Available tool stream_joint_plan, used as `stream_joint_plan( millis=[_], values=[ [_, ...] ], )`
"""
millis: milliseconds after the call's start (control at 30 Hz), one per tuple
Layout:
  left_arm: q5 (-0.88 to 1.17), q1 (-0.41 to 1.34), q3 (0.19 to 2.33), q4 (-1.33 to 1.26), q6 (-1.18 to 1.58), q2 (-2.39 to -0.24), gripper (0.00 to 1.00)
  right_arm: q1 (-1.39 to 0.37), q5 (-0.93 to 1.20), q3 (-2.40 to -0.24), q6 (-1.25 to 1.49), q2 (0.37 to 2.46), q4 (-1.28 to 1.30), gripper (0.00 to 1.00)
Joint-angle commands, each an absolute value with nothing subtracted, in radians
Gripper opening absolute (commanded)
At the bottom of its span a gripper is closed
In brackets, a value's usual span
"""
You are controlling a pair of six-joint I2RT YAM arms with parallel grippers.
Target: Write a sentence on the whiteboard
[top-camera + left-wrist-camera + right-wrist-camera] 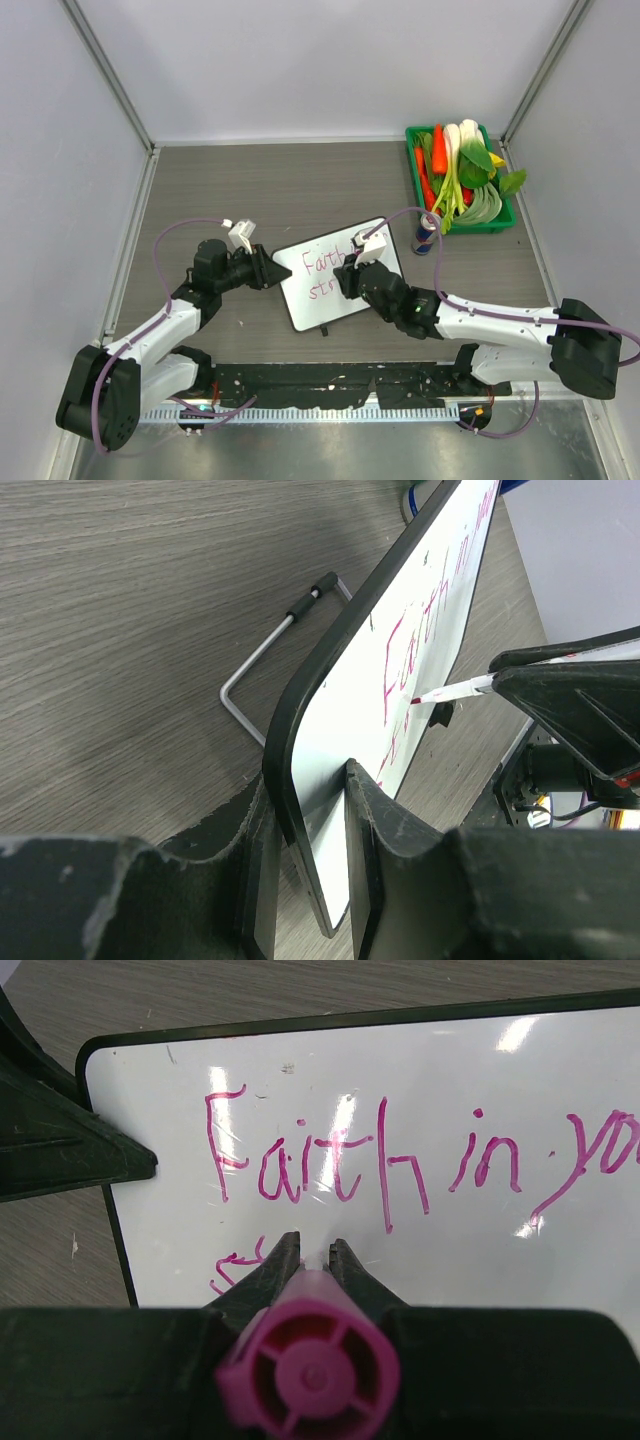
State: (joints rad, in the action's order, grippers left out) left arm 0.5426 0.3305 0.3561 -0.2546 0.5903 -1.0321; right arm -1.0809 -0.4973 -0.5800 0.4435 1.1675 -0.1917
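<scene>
The whiteboard [300, 290] lies tilted in the middle of the table, propped on a wire foot [262, 660]. My left gripper [270, 272] is shut on the whiteboard's left edge [305, 820]. My right gripper [345, 280] is shut on a pink marker [310, 1360], whose tip [417, 697] touches the board on the second line. The sentence [400, 1160] in pink reads "Faith in yo" on the first line; the second line [235, 1260] has a few letters, mostly hidden by my right fingers [265, 1275]. In the top view the sentence [322, 264] shows as "Faith" over "str".
A green tray [415, 170] of vegetables stands at the back right. A small can [426, 235] stands just in front of the tray, close to the board's right corner. Grey walls close the table on three sides.
</scene>
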Motion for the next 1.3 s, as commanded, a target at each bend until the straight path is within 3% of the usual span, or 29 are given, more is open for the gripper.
stream_joint_plan(
  millis=[0,867,1267],
  values=[
    [0.485,0.324,0.342,-0.233,0.523,-1.037,0.00,-1.078,-0.563,-0.606,0.431,1.154,-0.175,0.01],
    [0.483,0.324,0.341,-0.233,0.523,-1.034,0.00,-1.078,-0.488,-0.568,0.443,1.042,-0.210,0.02],
    [0.488,0.325,0.344,-0.235,0.522,-1.040,0.00,-1.078,-0.468,-0.537,0.463,1.103,-0.218,0.01]
  ],
)
